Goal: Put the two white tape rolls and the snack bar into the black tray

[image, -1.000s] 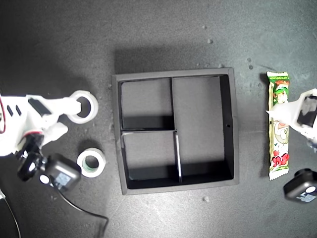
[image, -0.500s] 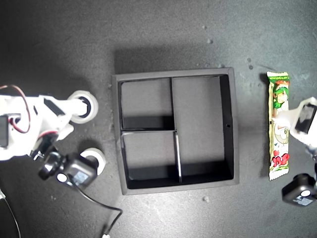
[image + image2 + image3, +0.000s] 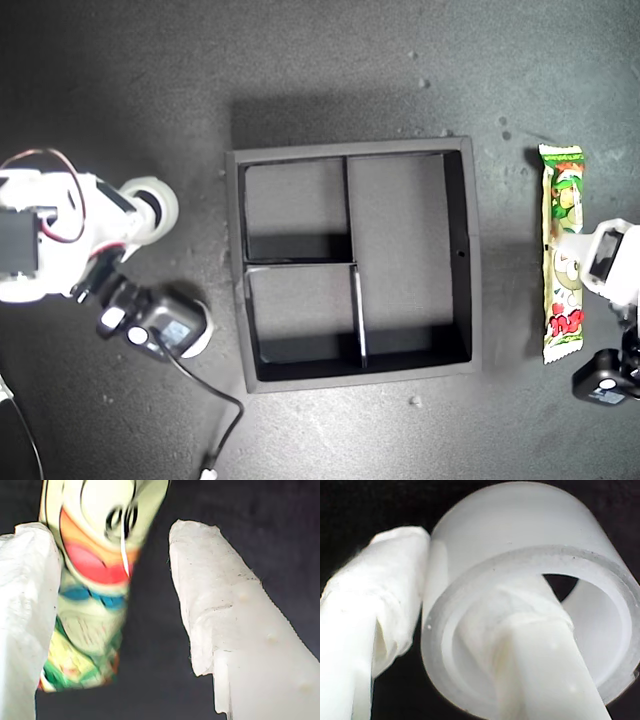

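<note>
The smaller white tape roll (image 3: 196, 330) is mostly hidden in the exterior view: only a pale arc of it shows past the black camera block (image 3: 160, 330) of the arm at that view's left, at about 8 o'clock from the black tray (image 3: 235, 270). The wider white tape roll (image 3: 152, 208) is also partly covered there by the arm's white body, at about 9 o'clock from the tray. My second hand (image 3: 450, 630) has hold of this wider roll: in the second wrist view one finger (image 3: 540, 655) passes through the roll's hole and the other (image 3: 375, 610) presses on its outer wall, so the ring's wall is pinched between them. Whether the roll is lifted off the table (image 3: 330, 70) I cannot tell.

The snack bar (image 3: 561, 255) lies lengthwise at 3 o'clock from the tray, apart from its wall, its middle crossed by my first hand (image 3: 585, 250). In the first wrist view the wrapper (image 3: 95, 580) is blurred and close; one finger (image 3: 22, 610) lies against its edge and the other (image 3: 230, 610) stands clear of it with dark table between, so the hand is parted and grips nothing. That arm is cut off by the exterior view's right edge.

All three of the tray's compartments, two small square ones and one long one, show only bare black floor.
</note>
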You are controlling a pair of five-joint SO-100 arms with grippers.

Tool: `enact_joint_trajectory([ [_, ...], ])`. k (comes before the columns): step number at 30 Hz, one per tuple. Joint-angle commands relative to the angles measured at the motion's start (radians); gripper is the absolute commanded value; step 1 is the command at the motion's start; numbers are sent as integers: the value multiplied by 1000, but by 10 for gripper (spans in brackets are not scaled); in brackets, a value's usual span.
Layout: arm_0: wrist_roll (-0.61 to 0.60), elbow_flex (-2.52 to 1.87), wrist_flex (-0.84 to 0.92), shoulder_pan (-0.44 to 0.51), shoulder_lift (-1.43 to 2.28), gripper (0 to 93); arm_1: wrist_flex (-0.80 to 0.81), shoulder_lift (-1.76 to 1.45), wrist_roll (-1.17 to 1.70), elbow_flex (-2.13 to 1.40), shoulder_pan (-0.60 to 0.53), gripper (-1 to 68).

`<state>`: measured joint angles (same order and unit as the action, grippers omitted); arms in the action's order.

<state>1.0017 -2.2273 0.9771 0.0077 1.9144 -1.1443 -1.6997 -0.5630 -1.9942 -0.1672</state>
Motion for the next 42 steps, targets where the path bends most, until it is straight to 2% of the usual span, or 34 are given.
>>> enact_joint_trajectory([
  [1, -25, 112, 103, -21, 69, 0, 133, -5, 54, -63, -5, 139],
  [6, -61, 318, 270, -18, 51, 0, 256, -5, 54, -156, -8, 135],
  [9, -83, 492, 365, -11, -23, 0, 330, -5, 51, -198, -11, 102],
  [13, -106, 752, 482, 6, -186, 0, 345, -5, 51, -209, -14, 50],
  [18, -141, 1066, 617, 31, -428, 0, 224, -17, 60, -127, -41, 30],
  [24, -187, 1390, 782, 43, -652, 0, -41, -17, 150, 166, -92, 23],
  [28, -195, 1546, 847, 37, -730, 0, -160, -6, 249, 393, -109, 23],
  [34, -207, 1681, 850, 18, -813, 0, -100, 40, 439, 652, -101, 26],
  [42, -186, 1842, 853, 37, -1026, 0, -80, 462, 523, 1072, -43, 36],
])
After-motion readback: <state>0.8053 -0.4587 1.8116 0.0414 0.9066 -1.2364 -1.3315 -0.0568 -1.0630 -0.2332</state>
